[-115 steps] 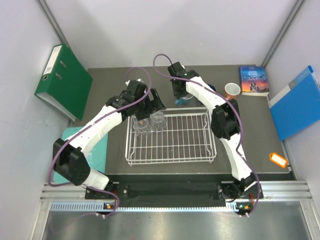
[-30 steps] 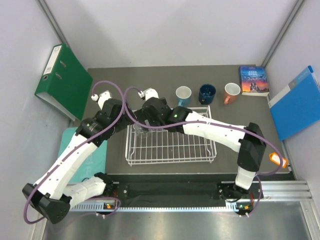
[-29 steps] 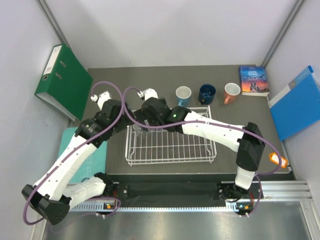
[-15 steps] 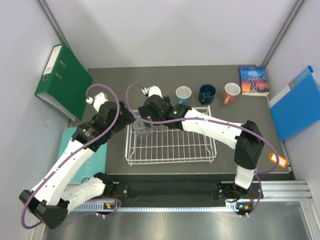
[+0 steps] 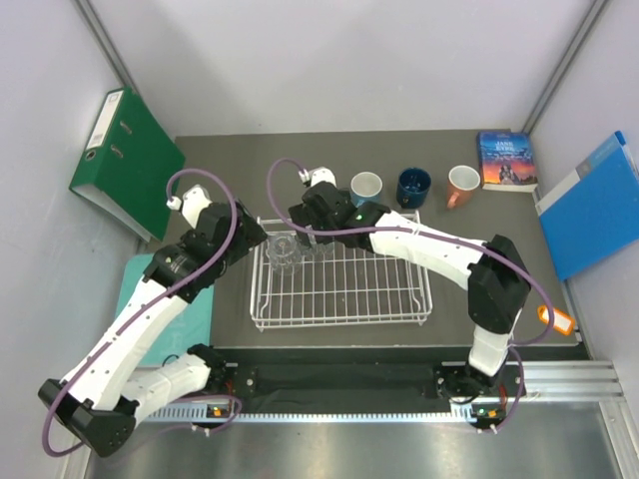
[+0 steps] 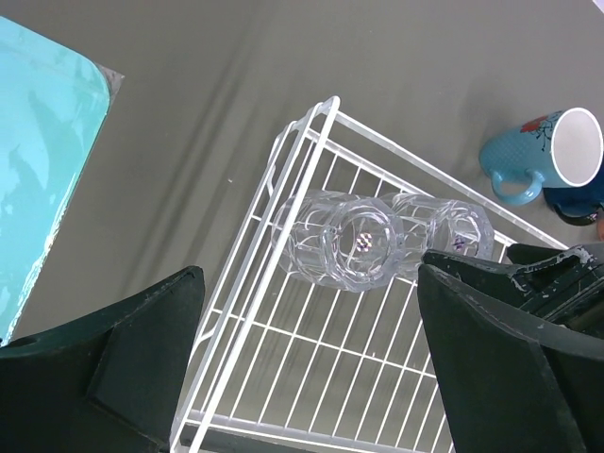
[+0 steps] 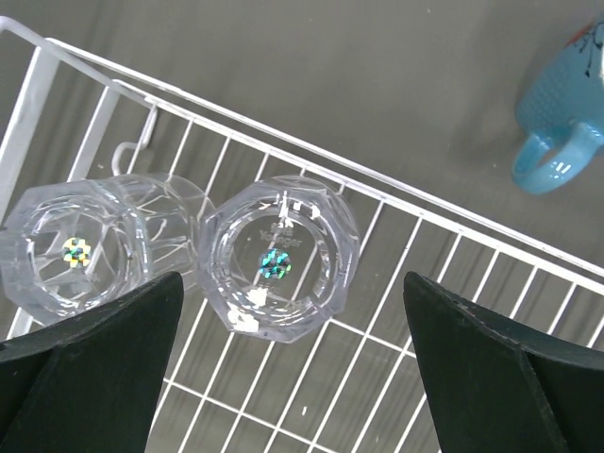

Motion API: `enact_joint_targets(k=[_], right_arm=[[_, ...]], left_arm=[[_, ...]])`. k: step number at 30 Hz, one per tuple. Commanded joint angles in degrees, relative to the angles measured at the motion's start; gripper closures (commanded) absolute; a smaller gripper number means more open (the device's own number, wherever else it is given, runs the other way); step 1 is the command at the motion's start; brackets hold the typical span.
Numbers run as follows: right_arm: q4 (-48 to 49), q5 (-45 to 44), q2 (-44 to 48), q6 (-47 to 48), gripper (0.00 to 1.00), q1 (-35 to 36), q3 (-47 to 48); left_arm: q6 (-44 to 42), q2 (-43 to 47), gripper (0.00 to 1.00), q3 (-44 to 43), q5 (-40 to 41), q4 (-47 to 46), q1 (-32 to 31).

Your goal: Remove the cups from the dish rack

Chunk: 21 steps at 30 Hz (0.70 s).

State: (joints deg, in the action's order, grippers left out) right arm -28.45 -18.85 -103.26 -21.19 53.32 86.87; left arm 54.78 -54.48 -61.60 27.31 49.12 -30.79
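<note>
grey table point(image 5: 215, 160): two tumblers point(image 7: 276, 260) in rack point(image 5: 339, 321), three mugs point(image 5: 366, 187) beyond; left gripper point(image 6: 310, 283), right gripper point(image 7: 293, 283) spread.

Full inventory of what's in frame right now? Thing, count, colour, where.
dish rack: 1, white wire, centre of table
glass tumblers: 2, clear, side by side in the rack's far-left corner
light blue mug: 1, on table just beyond the rack
dark blue mug: 1, right of the light blue mug
salmon mug: 1, right of the dark blue mug
book: 1, blue cover, far-right corner
binder: 1, green, off the table's left edge
folder: 1, blue, off the right edge
mat: 1, teal, left of the rack
tag: 1, orange, near-right
table: 1, dark grey
left end effector: open, left of the tumblers
right end effector: open, above the tumblers
</note>
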Motion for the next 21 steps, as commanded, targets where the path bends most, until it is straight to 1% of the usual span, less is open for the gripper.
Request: enact_joint_targets(k=[1, 7, 11, 14, 15, 17, 18, 20, 21], right_arm=[[3.66, 1.89, -1.06, 0.45, 0.0, -0.41, 1.9], [2.35, 3.47, -4.66, 0.1, 0.0, -0.76, 3.66], [2.08, 4.52, -5.63, -1.22, 0.04, -0.76, 2.52], [1.82, 4.7, -5.72, -1.57, 0.2, -0.76, 1.9], [1.9, 4.79, -5.55, -1.66, 0.35, -0.76, 1.64], [2.08, 4.53, -4.58, -1.66, 0.49, -0.76, 1.46], [1.91, 4.26, -4.23, -1.66, 0.62, -0.76, 1.55], [1.38, 3.39, -3.35, -1.31, 0.72, -0.76, 1.9], [0.85, 3.12, -3.0, -1.14, 0.84, -0.67, 2.25]], left_arm=[[1.03, 1.92, 0.01, -1.15, 1.17, 1.15, 0.11], [0.85, 2.71, 0.01, -1.41, 1.96, 2.99, 0.11], [0.76, 3.24, 0.01, -1.15, 2.13, 3.08, 0.02], [0.59, 3.24, 0.01, -0.62, 1.7, 2.56, 0.02], [0.41, 3.15, 0.01, -0.45, 1.52, 2.38, 0.02], [0.24, 2.89, 0.01, -0.1, 1.17, 1.77, 0.02], [0.24, 2.89, 0.01, 0.08, 0.99, 1.5, 0.11], [-0.03, 2.62, 0.01, 0.34, 0.38, 0.89, 0.11], [-0.2, 2.54, 0.01, 0.43, 0.11, 0.28, 0.11]])
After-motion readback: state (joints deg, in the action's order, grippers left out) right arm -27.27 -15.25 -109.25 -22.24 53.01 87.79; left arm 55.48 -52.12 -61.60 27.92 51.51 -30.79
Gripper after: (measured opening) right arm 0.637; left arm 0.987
